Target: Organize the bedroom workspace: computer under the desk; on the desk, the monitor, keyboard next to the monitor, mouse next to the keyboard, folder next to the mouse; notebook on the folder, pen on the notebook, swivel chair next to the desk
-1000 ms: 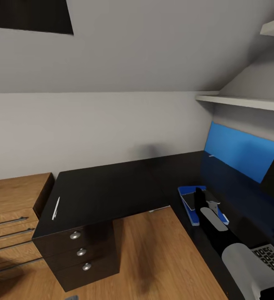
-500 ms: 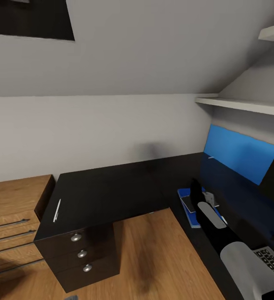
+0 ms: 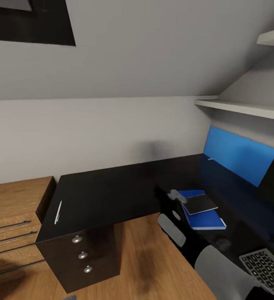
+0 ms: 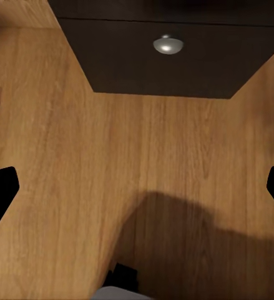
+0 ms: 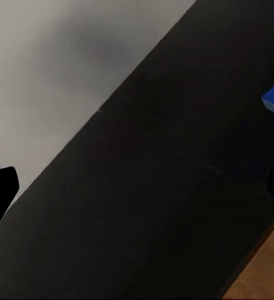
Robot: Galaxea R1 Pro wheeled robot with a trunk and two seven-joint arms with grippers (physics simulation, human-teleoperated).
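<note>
I see the blue folder (image 3: pixel 203 210) lying flat on the black desk (image 3: pixel 112 191), just beyond my right gripper (image 3: pixel 170 194), with the thin grey notebook (image 3: pixel 200 203) stacked on it, slightly askew. The silver keyboard (image 3: pixel 264 271) lies well behind the gripper, beside my forearm.

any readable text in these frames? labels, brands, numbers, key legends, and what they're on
Keyboard: the keys show faint pale marks, too small and blurred to read.
Blue folder and the grey notebook lying on it: plain covers, no lettering visible.
Desk and its drawer knobs: no marks.
White pen on the desk: no print can be made out.
So there is no legible text.
</note>
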